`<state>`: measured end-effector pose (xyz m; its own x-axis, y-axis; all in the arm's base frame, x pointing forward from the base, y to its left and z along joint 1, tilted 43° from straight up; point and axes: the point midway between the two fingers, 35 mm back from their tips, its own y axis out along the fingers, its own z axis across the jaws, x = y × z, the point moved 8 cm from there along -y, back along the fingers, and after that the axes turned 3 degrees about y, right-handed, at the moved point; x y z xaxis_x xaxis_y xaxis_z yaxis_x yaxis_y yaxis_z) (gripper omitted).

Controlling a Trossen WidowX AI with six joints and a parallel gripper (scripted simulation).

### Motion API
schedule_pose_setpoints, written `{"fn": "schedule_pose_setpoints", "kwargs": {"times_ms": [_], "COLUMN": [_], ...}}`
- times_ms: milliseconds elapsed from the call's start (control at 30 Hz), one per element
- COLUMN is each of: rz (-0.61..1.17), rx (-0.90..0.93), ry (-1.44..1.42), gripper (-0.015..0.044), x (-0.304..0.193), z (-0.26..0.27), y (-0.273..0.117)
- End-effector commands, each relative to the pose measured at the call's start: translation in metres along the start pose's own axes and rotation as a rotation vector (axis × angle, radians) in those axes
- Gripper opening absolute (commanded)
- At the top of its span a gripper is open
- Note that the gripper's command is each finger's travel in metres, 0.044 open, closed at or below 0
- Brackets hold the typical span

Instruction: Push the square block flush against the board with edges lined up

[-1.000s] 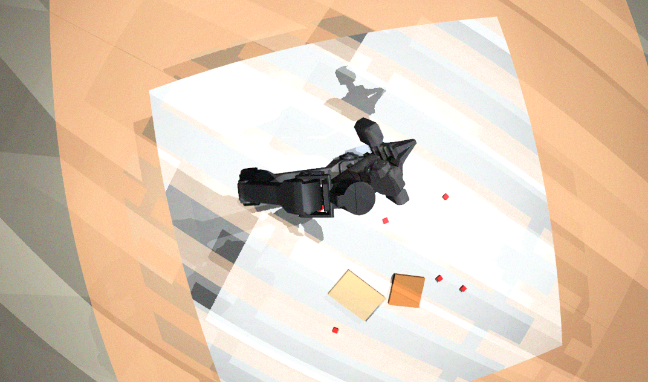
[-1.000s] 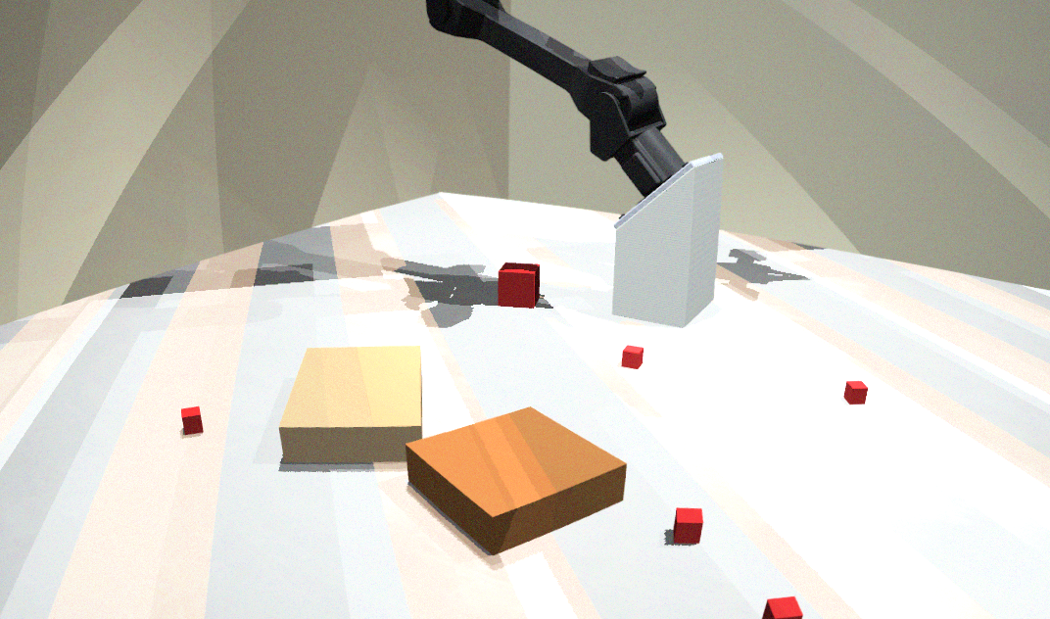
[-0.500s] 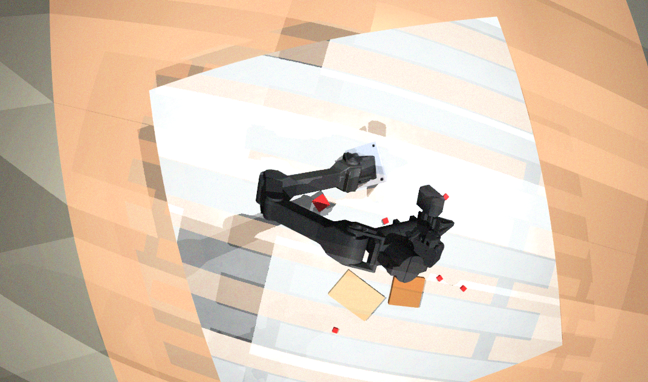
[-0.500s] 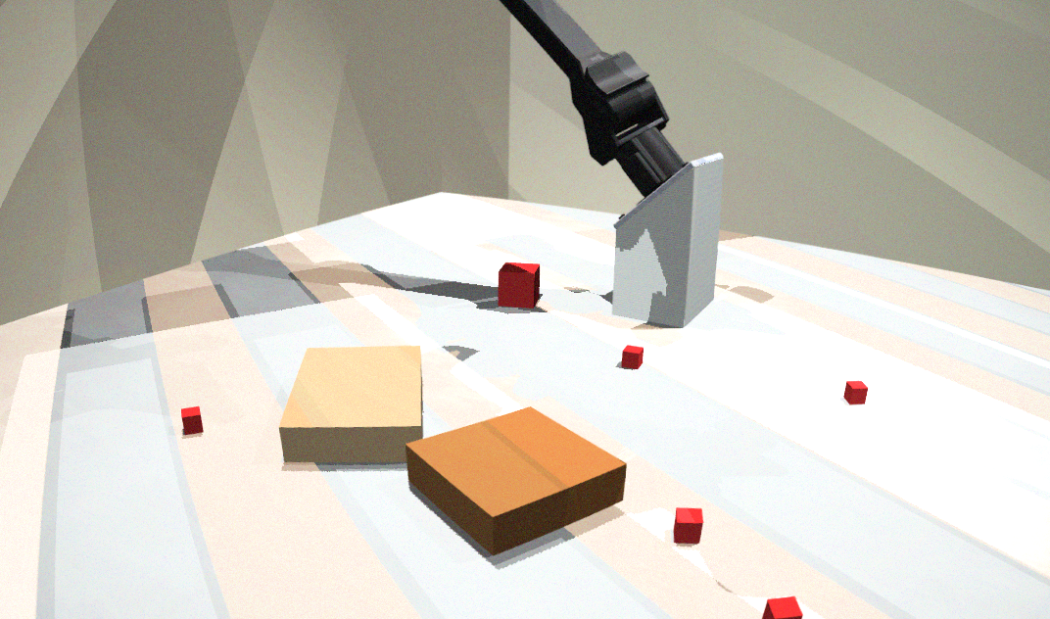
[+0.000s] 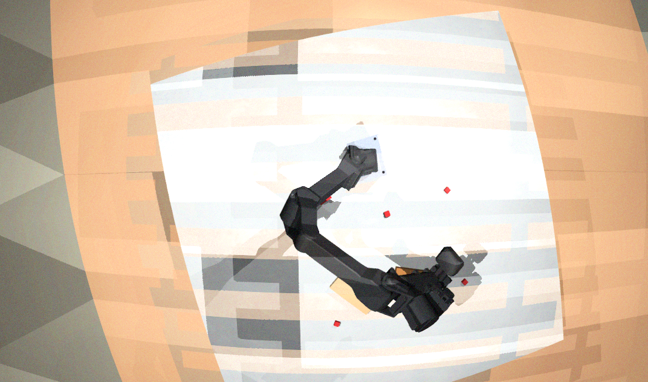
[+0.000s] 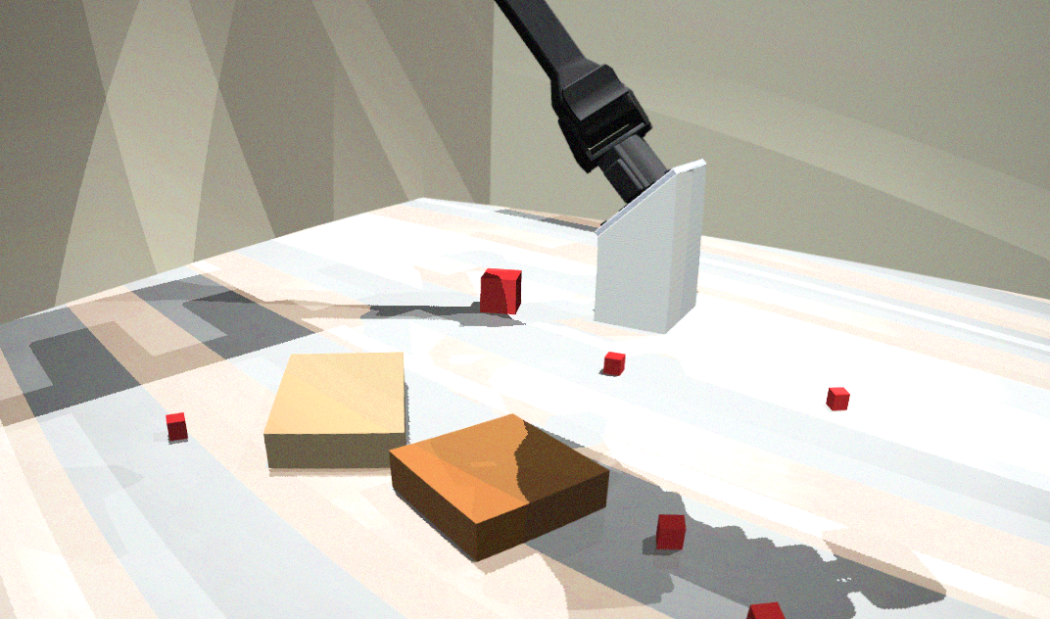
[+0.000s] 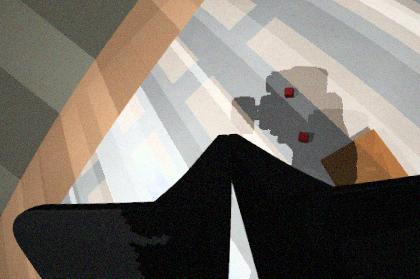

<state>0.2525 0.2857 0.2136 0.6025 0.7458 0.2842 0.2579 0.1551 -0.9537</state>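
The yellow rectangular board lies flat. The orange square block lies flat beside it, turned at an angle. One corner of the block is close to the board's right side in the exterior view; whether they touch is hard to tell. No whole side of the block lies along the board. The arm hides much of the block and part of the board in the top view. My gripper is shut and empty, high above the table, and is outside the exterior view. The board is not in the wrist view.
Small red cubes lie about, two of them to the block's right. A red cube lies on the board's far side from the block. A larger red cube lies near the arm's pale stand.
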Motion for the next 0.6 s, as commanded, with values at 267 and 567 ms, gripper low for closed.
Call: {"fn": "schedule_pose_setpoints", "kwargs": {"times_ms": [267, 567], "rz": [0.148, 0.375], "rx": [-0.235, -0.414], "ry": [0.044, 0.025], "gripper": [0.0000, 0.0000], "x": [0.007, -0.013], "z": [-0.096, -0.182], "y": [0.055, 0.105]}}
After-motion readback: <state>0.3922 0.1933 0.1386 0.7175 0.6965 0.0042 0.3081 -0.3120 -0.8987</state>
